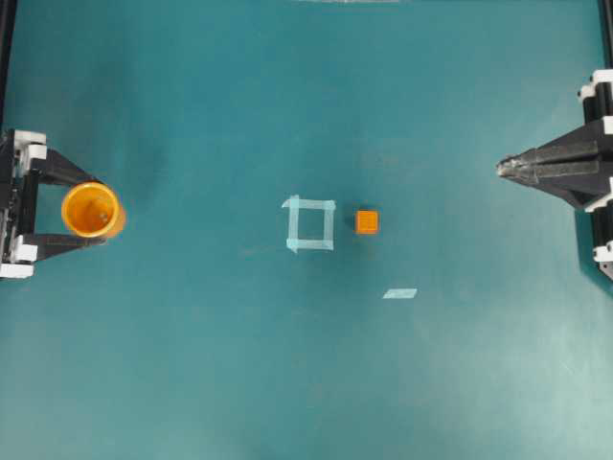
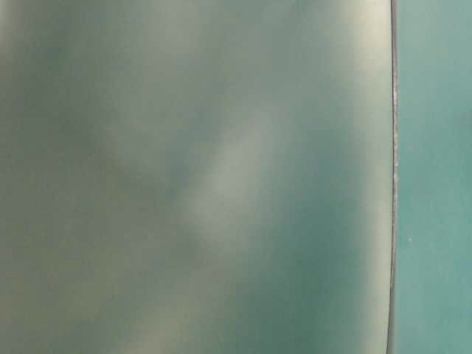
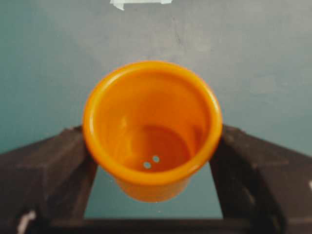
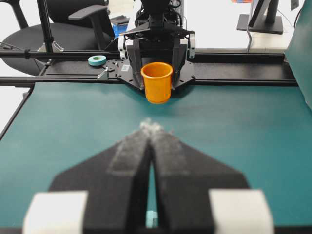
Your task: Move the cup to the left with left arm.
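the cup stood at the far left edge of the table, upright, its open mouth facing straight up and its long axis vertical. it sat directly between the two fingers of the left pincer, one finger on each flank. from the left wrist view the cup filled the gap, both black fingers pressed against or just beside its walls; the pincer was spread wide and appeared clamped on the cup, though whether the base rested on the table or hung just above it could not be told. from across the table the cup showed level, not tilted, framed by the left arm.

the left arm was plainly the nearer one; the right pincer lay well apart at the opposite edge, its fingers drawn together with nothing between them.

the orange cube sat near the middle, just beside a square of pale tape, with a loose tape strip lower down. all were well clear of the cup.

judgement: the cup lay already at the left side, so the remaining step looked to be release and withdrawal. the table-level view showed only blur.
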`<state>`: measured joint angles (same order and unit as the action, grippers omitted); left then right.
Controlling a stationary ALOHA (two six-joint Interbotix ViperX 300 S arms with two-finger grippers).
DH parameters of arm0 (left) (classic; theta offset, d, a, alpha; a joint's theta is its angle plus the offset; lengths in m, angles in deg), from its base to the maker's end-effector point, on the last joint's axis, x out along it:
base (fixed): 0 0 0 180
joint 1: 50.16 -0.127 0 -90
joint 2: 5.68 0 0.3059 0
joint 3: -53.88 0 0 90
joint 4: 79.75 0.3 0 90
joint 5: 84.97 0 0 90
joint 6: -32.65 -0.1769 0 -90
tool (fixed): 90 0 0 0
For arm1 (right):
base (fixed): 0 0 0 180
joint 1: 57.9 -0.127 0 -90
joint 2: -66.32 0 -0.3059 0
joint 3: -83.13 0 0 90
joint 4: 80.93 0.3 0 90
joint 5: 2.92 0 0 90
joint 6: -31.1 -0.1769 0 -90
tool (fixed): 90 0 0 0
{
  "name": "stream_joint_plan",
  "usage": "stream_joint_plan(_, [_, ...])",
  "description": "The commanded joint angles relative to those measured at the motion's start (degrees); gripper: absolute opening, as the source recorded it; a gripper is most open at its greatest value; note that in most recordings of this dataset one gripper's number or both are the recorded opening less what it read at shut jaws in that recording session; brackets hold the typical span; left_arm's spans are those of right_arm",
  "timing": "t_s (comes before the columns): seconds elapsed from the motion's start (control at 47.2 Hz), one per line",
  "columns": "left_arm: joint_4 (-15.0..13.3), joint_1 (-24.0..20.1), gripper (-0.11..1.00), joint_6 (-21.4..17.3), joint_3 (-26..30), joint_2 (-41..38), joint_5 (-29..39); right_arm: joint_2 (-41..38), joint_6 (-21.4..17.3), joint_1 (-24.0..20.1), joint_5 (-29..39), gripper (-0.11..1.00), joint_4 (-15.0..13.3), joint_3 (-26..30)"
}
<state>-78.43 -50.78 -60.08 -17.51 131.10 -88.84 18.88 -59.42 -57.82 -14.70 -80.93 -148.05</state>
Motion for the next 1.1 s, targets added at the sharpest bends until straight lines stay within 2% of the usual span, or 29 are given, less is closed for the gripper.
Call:
stream_joint_plan(0.0, [0.09, 0.18, 0.7, -0.09, 0.44, -0.79, -0.44, -0.26, 0.0, 0.0, -0.26, 0.0, 0.09, 1.85])
stream_joint_plan(0.297, [0.18, 0.09, 0.7, -0.44, 0.18, -3.25, -1.76, -0.26, 0.0, 0.0, -0.26, 0.0, 0.09, 1.85])
stream_joint_plan(1.081, [0.35, -1.58, 0.7, -0.53, 0.0, -3.34, -1.93, -0.26, 0.0, 0.0, 0.97, 0.0, 0.09, 1.85])
